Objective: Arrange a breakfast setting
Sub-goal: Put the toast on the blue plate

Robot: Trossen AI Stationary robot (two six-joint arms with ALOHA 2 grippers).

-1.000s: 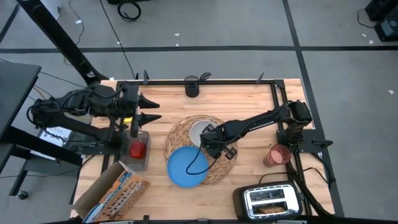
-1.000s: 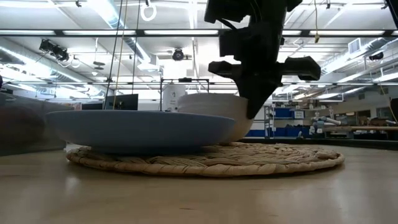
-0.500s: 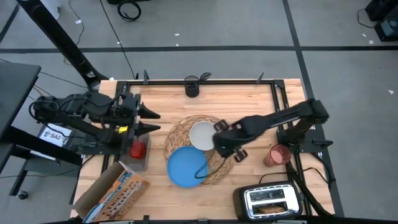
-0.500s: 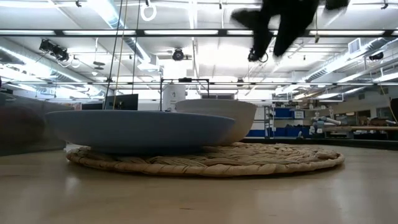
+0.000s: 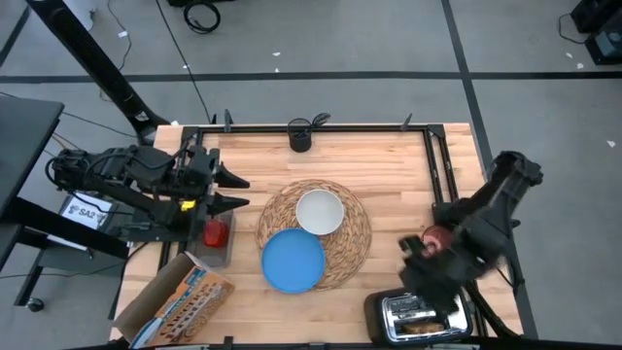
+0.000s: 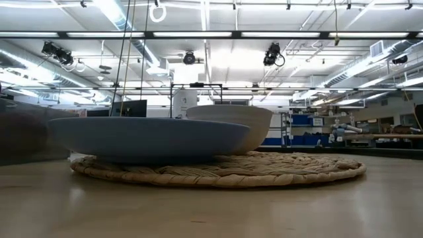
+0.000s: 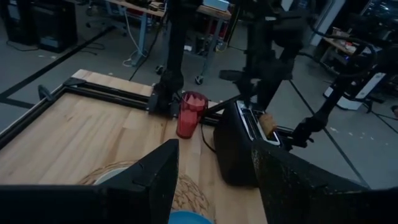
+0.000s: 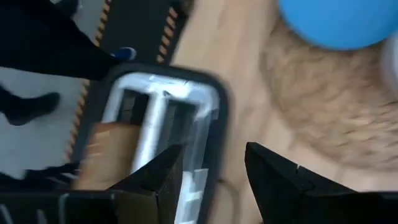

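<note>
My right gripper hangs above the silver toaster at the table's near right corner, fingers spread and holding nothing; the right wrist view looks past them onto its polished slots. One slot holds the browned toast slice, its edge standing clear of the metal, and that looks like my next pick.

To do it well, I judge I should come down square over the slot with the fingers spanning the slice's thin faces, close gently on the crust that shows, and lift straight up so the bread does not drag on the slot walls. Toast is dry and brittle, so a hard squeeze could crumble it.

The round woven straw placemat lies at mid-table, coarse and coiled. On it sit the smooth matte blue plate, at the mat's near edge and overhanging it a little, and the glossy white bowl just behind, the two close together, perhaps touching. The translucent red cup stands near the right arm's base, apart from the mat and beside the toaster. The red apple rests in a grey tray at the left.

My left gripper waits over the table's left side, near the apple, fingers apart and empty. I cannot see the spoon.
</note>
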